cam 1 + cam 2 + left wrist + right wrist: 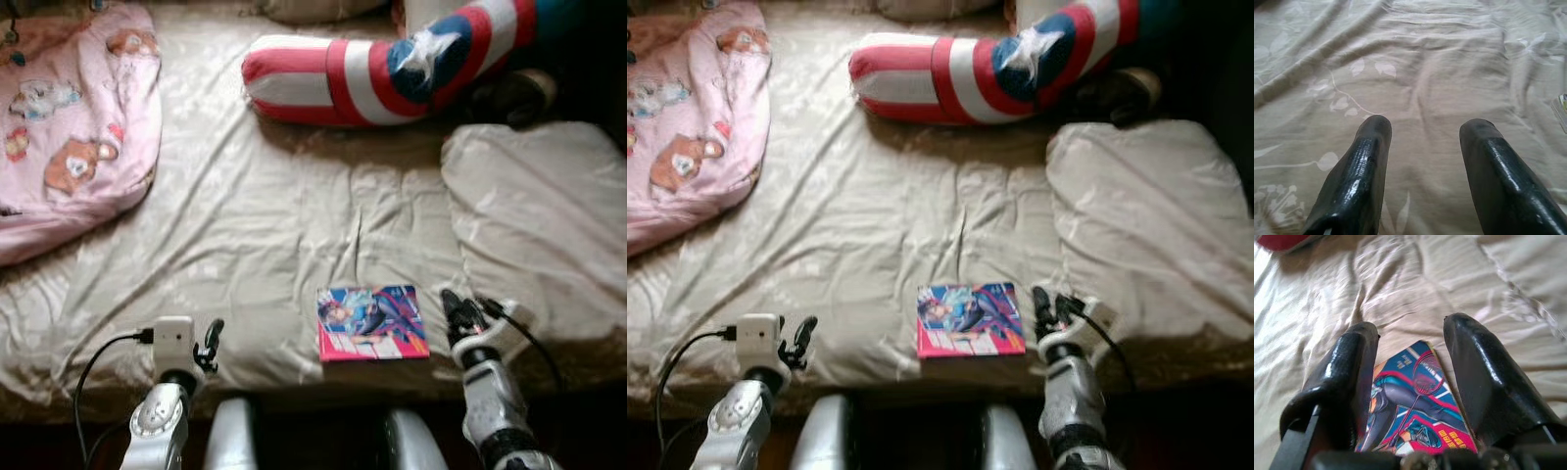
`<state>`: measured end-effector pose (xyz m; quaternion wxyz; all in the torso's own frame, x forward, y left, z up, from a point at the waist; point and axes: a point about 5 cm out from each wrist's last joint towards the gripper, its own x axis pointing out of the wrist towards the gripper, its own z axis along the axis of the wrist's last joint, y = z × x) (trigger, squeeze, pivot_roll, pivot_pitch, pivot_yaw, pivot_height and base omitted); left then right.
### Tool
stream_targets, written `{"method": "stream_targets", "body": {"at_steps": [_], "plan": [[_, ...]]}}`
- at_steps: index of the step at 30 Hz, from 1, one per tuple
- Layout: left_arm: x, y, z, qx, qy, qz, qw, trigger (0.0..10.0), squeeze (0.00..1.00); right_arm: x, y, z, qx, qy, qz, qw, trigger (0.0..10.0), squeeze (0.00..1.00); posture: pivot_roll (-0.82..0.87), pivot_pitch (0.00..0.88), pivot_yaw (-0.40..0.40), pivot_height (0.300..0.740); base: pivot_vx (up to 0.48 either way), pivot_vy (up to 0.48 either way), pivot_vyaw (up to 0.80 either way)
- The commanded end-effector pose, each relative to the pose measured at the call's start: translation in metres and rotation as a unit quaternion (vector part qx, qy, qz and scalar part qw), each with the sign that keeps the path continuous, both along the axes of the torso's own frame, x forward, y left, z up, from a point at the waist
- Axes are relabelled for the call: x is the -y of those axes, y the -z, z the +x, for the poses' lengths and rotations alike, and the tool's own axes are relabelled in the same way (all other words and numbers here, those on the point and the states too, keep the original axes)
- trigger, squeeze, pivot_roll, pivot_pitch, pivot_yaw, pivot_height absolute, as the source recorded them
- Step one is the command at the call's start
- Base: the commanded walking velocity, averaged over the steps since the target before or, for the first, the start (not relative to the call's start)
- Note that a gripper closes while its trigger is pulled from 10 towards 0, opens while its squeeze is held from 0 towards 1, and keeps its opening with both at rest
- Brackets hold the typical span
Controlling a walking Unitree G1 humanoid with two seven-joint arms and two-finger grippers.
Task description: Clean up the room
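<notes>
A: How far along does the tidying look?

B: Barely started, I'd say. The book (372, 324) lies flat on the bed (255, 225), low and right of center in the head view, near the front edge. Nothing holds it.

A: And the right gripper (1410, 362)?

B: Just beside the book's right edge in the head view. Its wrist view shows the fingers spread, with the cover lying between and beneath them, so it seems lined up for a pick.

A: The left one?

B: The left gripper (1422, 147) sits at the lower left of the head view, fingers apart over bare sheet, holding nothing.

A: What else is left?

B: The pink blanket (69, 117) is bunched at the upper left, the striped bolster (382, 69) lies askew along the top, and a pillow (534, 215) sits at the right. All probably still need straightening.
</notes>
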<state>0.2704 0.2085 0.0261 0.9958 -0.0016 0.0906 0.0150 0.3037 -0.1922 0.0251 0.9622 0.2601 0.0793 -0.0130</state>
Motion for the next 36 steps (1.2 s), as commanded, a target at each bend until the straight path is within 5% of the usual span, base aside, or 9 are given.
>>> {"method": "stream_targets", "body": {"at_steps": [1,6,10,17,21,27,36], "plan": [[-0.003,0.007,-0.003,-0.010,-0.008,-0.002,1.000,10.0,0.00,-0.002,0.010,-0.008,-0.028,-0.011,-0.035,0.999,10.0,0.00,0.03,0.101,-0.043,0.632,0.000,0.000,0.00],[-0.003,0.012,-0.004,-0.019,-0.005,-0.002,1.000,10.0,0.00,-0.014,0.013,-0.009,-0.039,-0.047,-0.093,0.994,10.0,0.00,0.02,0.079,-0.041,0.632,0.000,0.000,0.00],[-0.002,0.021,-0.008,-0.041,-0.006,-0.005,0.999,10.0,0.00,-0.015,0.018,-0.014,-0.041,-0.052,-0.067,0.996,10.0,0.00,0.02,0.067,-0.043,0.637,0.000,0.000,0.00],[-0.006,0.045,-0.023,-0.108,-0.012,-0.004,0.994,10.0,0.00,-0.002,0.044,-0.036,-0.129,-0.003,-0.060,0.990,10.0,0.00,0.02,0.056,-0.039,0.677,0.000,0.000,0.00],[-0.011,0.053,-0.029,-0.133,-0.028,-0.004,0.991,10.0,0.00,-0.002,0.064,-0.056,-0.190,0.019,0.004,0.982,10.0,0.00,0.03,0.045,-0.036,0.697,0.000,0.000,0.00],[-0.011,0.064,-0.039,-0.175,-0.028,-0.002,0.984,10.0,0.00,0.007,0.077,-0.075,-0.238,0.001,-0.055,0.970,10.0,0.00,0.03,0.037,-0.029,0.732,0.000,0.000,0.00],[-0.011,0.083,-0.060,-0.247,-0.037,0.005,0.968,10.0,0.00,0.007,0.090,-0.096,-0.275,0.027,-0.031,0.961,10.0,0.00,0.03,0.036,-0.024,0.740,0.000,0.000,0.00]]}}
